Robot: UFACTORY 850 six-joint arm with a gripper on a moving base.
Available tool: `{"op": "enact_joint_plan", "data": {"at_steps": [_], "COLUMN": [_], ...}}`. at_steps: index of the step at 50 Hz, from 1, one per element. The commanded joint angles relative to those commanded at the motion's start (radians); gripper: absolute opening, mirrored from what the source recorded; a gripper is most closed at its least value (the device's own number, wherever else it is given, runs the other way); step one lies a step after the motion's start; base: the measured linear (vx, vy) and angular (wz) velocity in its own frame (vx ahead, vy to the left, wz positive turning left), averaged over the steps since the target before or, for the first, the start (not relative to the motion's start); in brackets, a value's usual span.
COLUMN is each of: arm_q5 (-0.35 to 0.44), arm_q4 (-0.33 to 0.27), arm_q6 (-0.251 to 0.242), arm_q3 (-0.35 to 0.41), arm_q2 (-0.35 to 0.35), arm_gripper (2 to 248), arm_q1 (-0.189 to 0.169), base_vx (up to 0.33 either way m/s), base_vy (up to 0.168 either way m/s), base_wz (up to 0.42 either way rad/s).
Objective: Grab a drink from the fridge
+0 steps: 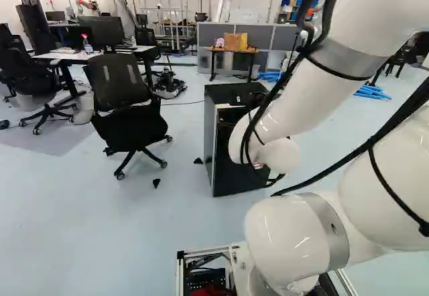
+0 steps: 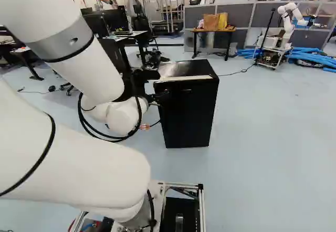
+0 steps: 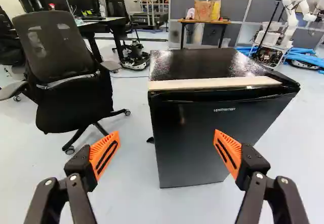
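A black mini fridge stands ahead of the arm, seen in the right base view (image 2: 190, 108) and the wrist view (image 3: 195, 158). A pale strip runs along the front edge of its top; whether the door stands slightly ajar I cannot tell. My gripper (image 2: 144, 80) shows only in part in the right base view, close by the fridge's upper front. In the wrist view the gripper (image 3: 167, 134) is spread wide open, its orange-padded fingers apart with nothing held between them and the fridge front beyond. Any drink is hidden from view.
A black office chair (image 1: 120, 88) stands left of the fridge. Farther back are desks with monitors, a small wooden table (image 2: 212, 31) with bags, grey partitions and blue tubes. Another robot (image 2: 287, 22) stands at the far right. Small black pieces (image 1: 156, 183) lie on the floor.
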Motion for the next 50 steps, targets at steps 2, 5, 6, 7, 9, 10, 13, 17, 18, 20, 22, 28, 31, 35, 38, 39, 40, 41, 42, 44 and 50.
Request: {"op": "enact_joint_plan", "data": {"at_steps": [2,5,6,7,9,10,13,17,18,20,22,28,31,35,38,39,40,41,42,44,50], "arm_q5": [0.000,0.000,0.000,0.000,0.000,0.000,0.000,0.000,0.000,0.000,0.000,0.000,0.000,0.000,0.000,0.001,0.001,0.002,0.002,0.004,0.009], "arm_q4": [0.007,0.020,0.023,0.028,0.037,0.042,0.056,0.076,0.080,0.091,0.101,0.137,0.156,0.181,0.200,0.207,0.213,0.219,0.226,0.238,0.277], "arm_q6": [0.000,0.000,0.000,0.000,0.000,0.000,0.000,0.000,0.000,0.000,0.000,0.000,0.000,0.000,0.000,0.000,0.000,0.000,0.000,0.000,0.000], "arm_q3": [0.000,-0.001,-0.002,-0.002,-0.003,-0.004,-0.005,-0.007,-0.008,-0.009,-0.010,-0.015,-0.017,-0.020,-0.023,-0.024,-0.025,-0.026,-0.027,-0.030,-0.038], "arm_q2": [0.000,-0.002,-0.002,-0.003,-0.004,-0.004,-0.006,-0.008,-0.009,-0.010,-0.012,-0.017,-0.020,-0.024,-0.027,-0.028,-0.029,-0.031,-0.032,-0.035,-0.044], "arm_gripper": [247,247,247,247,247,247,247,247,247,247,247,247,247,247,247,247,247,247,247,247,247], "arm_q1": [0.004,0.012,0.014,0.017,0.022,0.025,0.033,0.045,0.048,0.054,0.060,0.080,0.090,0.104,0.115,0.118,0.122,0.126,0.129,0.137,0.160], "base_vx": [0.000,0.000,0.000,0.000,0.000,0.000,0.000,0.000,0.000,0.000,0.000,0.000,0.000,0.000,0.000,0.000,0.000,0.000,0.000,0.000,0.000], "base_vy": [0.000,0.000,0.000,0.000,0.000,0.000,0.000,0.000,0.000,0.000,0.000,0.000,0.000,0.000,0.000,0.000,0.000,0.000,0.000,0.000,0.000], "base_wz": [0.000,0.000,0.000,0.000,0.000,0.000,0.000,0.000,0.000,0.000,0.000,0.000,0.000,0.000,0.000,0.000,0.000,0.000,0.000,0.000,0.000]}}
